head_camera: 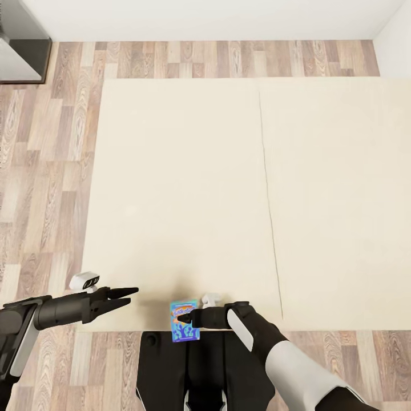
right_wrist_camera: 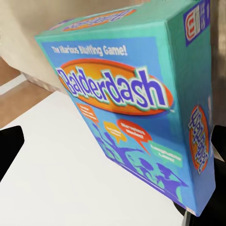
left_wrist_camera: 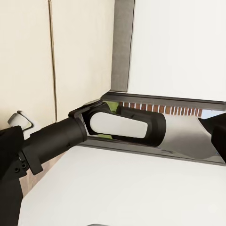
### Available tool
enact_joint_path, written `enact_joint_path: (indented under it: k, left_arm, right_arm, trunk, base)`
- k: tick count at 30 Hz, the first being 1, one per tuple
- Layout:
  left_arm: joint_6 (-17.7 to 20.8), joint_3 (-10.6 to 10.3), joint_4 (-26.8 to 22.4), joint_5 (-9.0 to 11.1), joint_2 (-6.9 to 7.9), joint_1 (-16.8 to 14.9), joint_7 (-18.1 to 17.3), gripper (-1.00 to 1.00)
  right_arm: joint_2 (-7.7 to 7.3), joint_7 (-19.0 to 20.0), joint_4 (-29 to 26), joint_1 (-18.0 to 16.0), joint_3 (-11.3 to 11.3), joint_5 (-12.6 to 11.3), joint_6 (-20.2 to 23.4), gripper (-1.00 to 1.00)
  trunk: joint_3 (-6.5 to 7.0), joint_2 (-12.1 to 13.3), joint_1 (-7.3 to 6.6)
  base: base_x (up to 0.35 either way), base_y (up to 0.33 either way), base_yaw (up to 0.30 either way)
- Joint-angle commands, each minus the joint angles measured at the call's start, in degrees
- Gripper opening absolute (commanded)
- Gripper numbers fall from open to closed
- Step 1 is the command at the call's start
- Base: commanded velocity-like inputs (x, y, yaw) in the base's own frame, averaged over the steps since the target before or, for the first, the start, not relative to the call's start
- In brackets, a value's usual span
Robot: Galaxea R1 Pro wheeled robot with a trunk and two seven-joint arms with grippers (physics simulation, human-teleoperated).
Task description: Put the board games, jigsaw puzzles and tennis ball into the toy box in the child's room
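A blue and teal board game box (head_camera: 185,321) printed "Balderdash" hangs at the near edge of a wide cream surface (head_camera: 182,188), just in front of my trunk. My right gripper (head_camera: 184,318) is shut on it. In the right wrist view the box (right_wrist_camera: 127,103) is tilted, with a dark fingertip (right_wrist_camera: 9,146) at each side. My left gripper (head_camera: 132,296) is open and holds nothing. It points right over the cream surface's near left corner, about a hand's width left of the box.
Wood plank floor (head_camera: 51,171) surrounds the cream surface, which has a thin seam (head_camera: 271,217) running front to back. A dark piece of furniture (head_camera: 23,54) stands at the far left. A white wall (head_camera: 205,17) lies beyond. My right forearm (left_wrist_camera: 117,125) crosses the left wrist view.
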Motion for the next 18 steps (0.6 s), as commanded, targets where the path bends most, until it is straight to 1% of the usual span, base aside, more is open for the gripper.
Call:
enact_joint_path:
  k: [1, 18]
  left_arm:
    - [0.6, 0.0, -0.01, -0.02, 0.02, 0.0, -0.22, 1.0]
    - [0.62, 0.0, -0.01, -0.02, 0.02, 0.0, -0.22, 1.0]
  right_arm:
    - [0.0, 0.03, -0.02, -0.03, 0.05, -0.12, 0.23, 1.0]
    - [0.0, 0.03, -0.02, -0.03, 0.02, -0.14, 0.23, 1.0]
  trunk:
    - [-0.05, -0.09, 0.03]
    - [-0.05, -0.09, 0.03]
  base:
    - [0.0, 0.123, 0.0]
    - [0.0, 0.122, 0.0]
